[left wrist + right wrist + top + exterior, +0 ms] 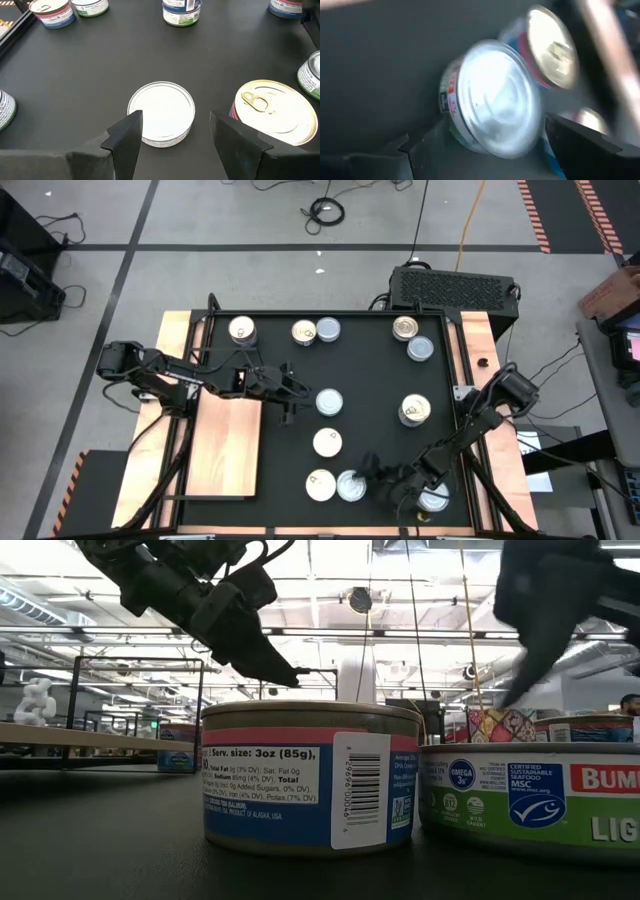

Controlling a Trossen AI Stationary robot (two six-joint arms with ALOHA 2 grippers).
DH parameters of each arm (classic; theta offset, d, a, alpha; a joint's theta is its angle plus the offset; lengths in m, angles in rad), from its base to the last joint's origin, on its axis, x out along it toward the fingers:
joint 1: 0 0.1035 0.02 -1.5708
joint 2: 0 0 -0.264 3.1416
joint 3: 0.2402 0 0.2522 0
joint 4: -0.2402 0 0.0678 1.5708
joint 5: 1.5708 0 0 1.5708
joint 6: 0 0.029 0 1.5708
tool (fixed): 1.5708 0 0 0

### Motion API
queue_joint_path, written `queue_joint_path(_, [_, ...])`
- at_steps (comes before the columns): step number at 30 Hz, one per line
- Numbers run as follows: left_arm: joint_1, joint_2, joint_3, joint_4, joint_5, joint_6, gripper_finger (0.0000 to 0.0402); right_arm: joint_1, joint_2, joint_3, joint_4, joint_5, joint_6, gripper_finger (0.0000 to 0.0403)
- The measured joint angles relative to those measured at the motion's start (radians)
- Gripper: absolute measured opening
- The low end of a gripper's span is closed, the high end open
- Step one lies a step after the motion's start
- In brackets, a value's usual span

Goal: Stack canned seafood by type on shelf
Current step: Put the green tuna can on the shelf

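Canned seafood tins stand scattered on the black mat (370, 380). The shelf (228, 445), a light wooden board, lies at the mat's left. My left gripper (296, 397) hovers open just left of a silver-topped tin (329, 401). In the left wrist view that tin (161, 112) sits just ahead of the open fingers (175, 125), with a gold pull-tab tin (272, 112) beside it. My right gripper (371, 473) is low near the mat's front edge. Its open fingers (485, 132) stand on either side of another silver-topped tin (495, 97), with no touch visible.
Several tins line the mat's far edge (304, 332) (405, 328), and another stands at mid right (415, 410). A gold-topped tin (320, 484) sits close beside the right gripper's tin, another tin (433, 498) behind that arm. A black box (452, 285) stands behind the table.
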Motion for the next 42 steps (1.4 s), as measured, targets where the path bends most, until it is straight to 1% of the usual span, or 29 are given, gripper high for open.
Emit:
queue_joint_path(2, [0.000, 0.000, 0.000, 0.000, 0.000, 0.000, 0.0233, 0.000, -0.013, -0.001, -0.008, 0.081, -0.011, 0.0318])
queue_joint_path(4, [0.000, 0.000, 0.000, -0.001, -0.001, 0.000, 0.0233, -0.002, -0.025, 0.000, -0.001, 0.094, -0.004, 0.0318])
queue_joint_path(5, [0.000, 0.000, 0.000, 0.000, -0.001, 0.000, 0.0233, -0.002, -0.026, 0.000, -0.001, 0.083, 0.006, 0.0318])
queue_joint_path(9, [0.000, 0.000, 0.000, -0.001, 0.000, 0.003, 0.0233, 0.000, -0.025, 0.000, -0.033, -0.070, 0.069, 0.0318])
queue_joint_path(10, [0.000, 0.000, 0.000, -0.001, 0.000, 0.003, 0.0233, 0.000, -0.023, 0.000, -0.031, -0.091, 0.078, 0.0318])
queue_joint_path(13, [0.000, 0.000, 0.000, -0.001, -0.001, 0.003, 0.0233, -0.001, -0.020, 0.000, -0.014, -0.091, 0.097, 0.0318])
queue_joint_path(18, [0.000, 0.000, 0.000, 0.000, 0.003, 0.006, 0.0233, -0.028, 0.000, 0.000, 0.040, -0.090, 0.077, 0.0318])
queue_joint_path(19, [0.000, 0.000, 0.000, 0.000, 0.019, 0.006, 0.0233, -0.035, 0.010, 0.000, 0.060, -0.090, 0.072, 0.0318])
queue_joint_path(22, [-0.003, 0.000, 0.000, 0.013, 0.112, 0.006, 0.0233, -0.043, 0.031, 0.000, 0.116, -0.086, 0.056, 0.0318])
queue_joint_path(24, [-0.015, 0.000, 0.000, 0.045, 0.131, 0.007, 0.0233, -0.041, 0.039, 0.000, 0.151, -0.084, 0.023, 0.0318])
queue_joint_path(25, [-0.022, 0.000, 0.000, 0.066, 0.105, 0.006, 0.0233, -0.039, 0.039, 0.000, 0.154, -0.077, 0.003, 0.0318])
queue_joint_path(27, [-0.029, 0.000, 0.000, 0.101, -0.028, -0.012, 0.0233, -0.038, 0.030, 0.000, 0.151, -0.021, -0.014, 0.0318])
queue_joint_path(28, [-0.026, 0.000, 0.000, 0.102, -0.088, -0.025, 0.0233, -0.038, 0.019, 0.004, 0.135, 0.022, -0.011, 0.0318])
queue_joint_path(29, [-0.019, 0.001, 0.000, 0.094, -0.122, -0.029, 0.0233, -0.036, 0.008, 0.011, 0.113, 0.081, -0.004, 0.0318])
queue_joint_path(31, [0.004, 0.015, 0.000, 0.089, -0.125, -0.054, 0.0233, -0.036, -0.026, 0.026, 0.071, 0.167, 0.002, 0.0318])
queue_joint_path(32, [0.018, 0.024, 0.000, 0.088, -0.109, -0.071, 0.0233, -0.042, -0.046, 0.034, 0.049, 0.185, 0.001, 0.0318])
queue_joint_path(35, [0.064, 0.084, 0.000, 0.136, -0.074, -0.106, 0.0233, -0.064, -0.102, 0.048, -0.064, 0.176, 0.019, 0.0318])
queue_joint_path(37, [0.095, 0.141, 0.000, 0.164, -0.045, -0.117, 0.0233, -0.093, -0.140, 0.048, -0.148, 0.142, 0.069, 0.0318])
queue_joint_path(39, [0.117, 0.205, 0.010, 0.217, -0.005, -0.126, 0.0233, -0.136, -0.170, 0.049, -0.237, 0.092, 0.137, 0.0318])
queue_joint_path(41, [0.130, 0.264, 0.036, 0.257, 0.014, -0.125, 0.0233, -0.186, -0.183, 0.046, -0.299, 0.076, 0.168, 0.0318])
queue_joint_path(42, [0.133, 0.293, 0.054, 0.262, 0.015, -0.123, 0.0233, -0.211, -0.184, 0.041, -0.303, 0.074, 0.170, 0.0318])
